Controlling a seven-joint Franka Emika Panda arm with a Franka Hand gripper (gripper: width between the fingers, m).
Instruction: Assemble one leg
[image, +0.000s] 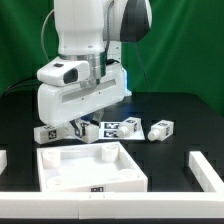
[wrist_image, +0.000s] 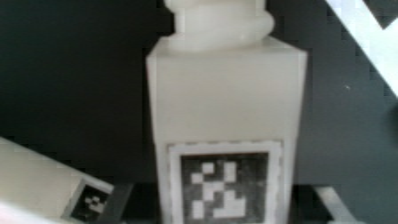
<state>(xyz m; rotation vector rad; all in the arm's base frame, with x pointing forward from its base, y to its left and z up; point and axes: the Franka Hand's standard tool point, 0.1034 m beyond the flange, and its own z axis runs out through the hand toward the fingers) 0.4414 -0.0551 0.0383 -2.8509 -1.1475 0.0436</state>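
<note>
My gripper (image: 80, 127) is down at the table, behind the large white square tray (image: 60, 168). In the wrist view a leg (wrist_image: 222, 100), a stubby white block with a square tag on its face and a peg at its far end, fills the space between my jaws. The gripper (wrist_image: 226, 215) looks shut on its tagged end. In the exterior view that leg (image: 88, 128) is mostly hidden by the hand. Whether it is off the table cannot be told. Another leg (image: 45, 132) lies just to the exterior view's left and also shows in the wrist view (wrist_image: 54, 185).
A further leg (image: 160, 129) lies to the exterior view's right. The marker board (image: 120, 126), a flat white strip with tags, lies between it and the gripper. White rails stand at the right (image: 205, 168), left (image: 3, 160) and front (image: 150, 205).
</note>
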